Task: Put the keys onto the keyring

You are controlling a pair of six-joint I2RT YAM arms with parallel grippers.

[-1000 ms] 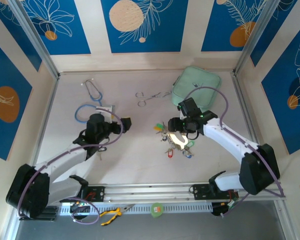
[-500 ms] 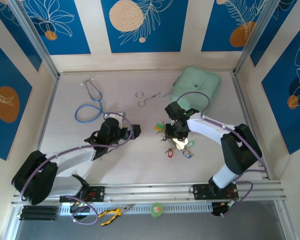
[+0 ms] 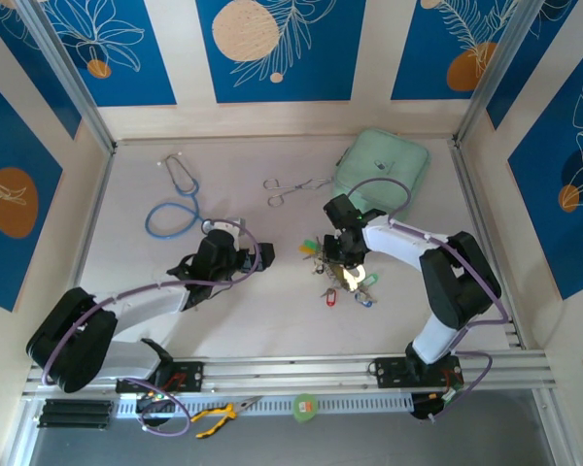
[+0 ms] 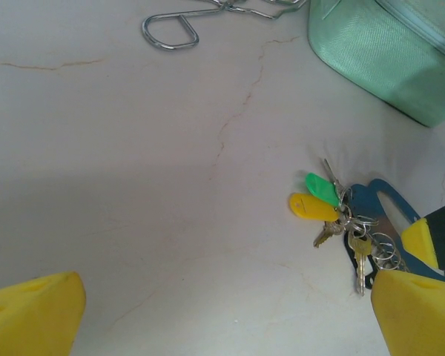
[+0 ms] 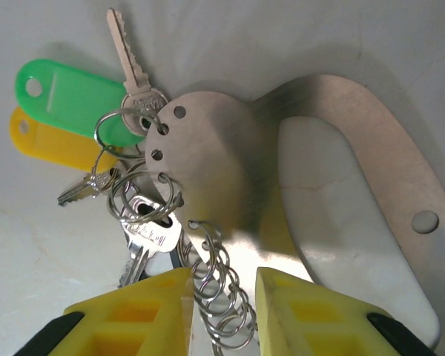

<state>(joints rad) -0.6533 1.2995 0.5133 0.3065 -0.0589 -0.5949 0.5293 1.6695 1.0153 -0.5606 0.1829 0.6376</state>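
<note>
The keys (image 4: 328,210) sit in one bunch near the middle of the surface (image 3: 262,316), right under my right hand (image 5: 221,278). On the right wrist camera I see them hanging from small split rings (image 5: 137,194) threaded through holes in the edge of the keyring (image 5: 215,156), which lies flat on the surface. The green tag (image 5: 70,96) lies over the yellow tag (image 5: 48,141) at the left of the bunch, and one silver key (image 5: 130,55) points away from me. From above I pick out a red tag (image 3: 328,296) and a blue tag (image 3: 364,299) on the near side.

The right hand's yellow fingers (image 5: 133,311) stand fairly close together, one on each side of a chain of rings (image 5: 219,297) that trails off the keyring. I cannot tell whether they actually bite on it.

My left hand (image 4: 222,297) is spread wide with nothing in it, low over bare surface to the left of the bunch. Forceps (image 3: 293,186) and a green pouch (image 3: 381,167) lie beyond the keys, and a stethoscope (image 3: 175,199) is far left
</note>
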